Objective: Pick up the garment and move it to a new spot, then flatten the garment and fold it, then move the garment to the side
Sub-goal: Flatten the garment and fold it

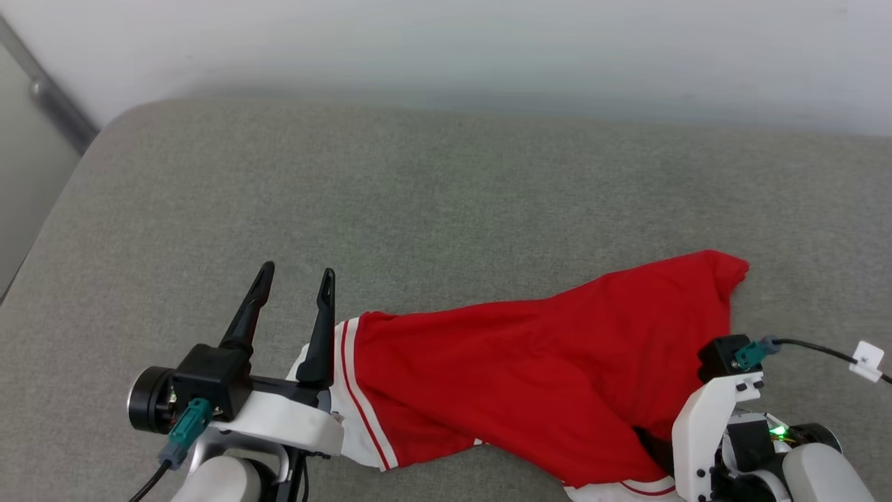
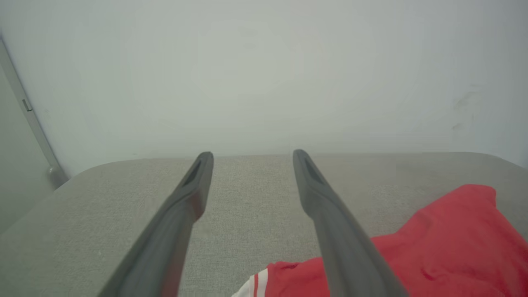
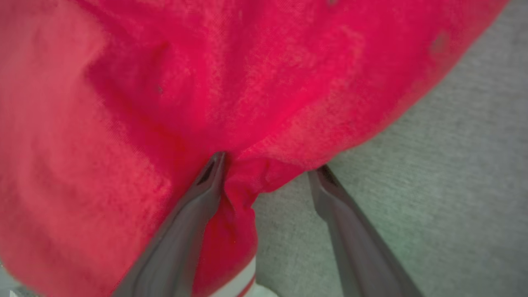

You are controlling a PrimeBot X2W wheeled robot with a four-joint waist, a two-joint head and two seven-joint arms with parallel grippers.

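While the garment (image 1: pixel 543 362) lay crumpled on the grey cushion (image 1: pixel 418 188), near its front and toward our right side, most of the cushion beyond it was bare up to the wall (image 1: pixel 446 49). The cloth ran as a loose red ridge, with a white striped sleeve end (image 1: pixel 348 390) at its left. We saw none of the print, so we could not tell which face was up.

Our left tool (image 1: pixel 296 275) stood wide open and empty, just left of that sleeve end, its fingers raised off the cushion. Our right tool (image 3: pixel 270 165) was over the right end of the garment. Its fingers were spread apart, with a small fold of red cloth between them, lying against one finger. It had closed on nothing.

We judged the main risk to be a poor pinch. If the right tool shut on only that thin fold, the slick fabric could slide out as the arm rose. A lift from one end alone would let the rest trail and bunch, which would make flattening harder. The left tool sat beside the sleeve rather than over it, so closing there would catch air. We also thought the cable (image 1: pixel 808 347) at the right wrist could snag loose cloth.
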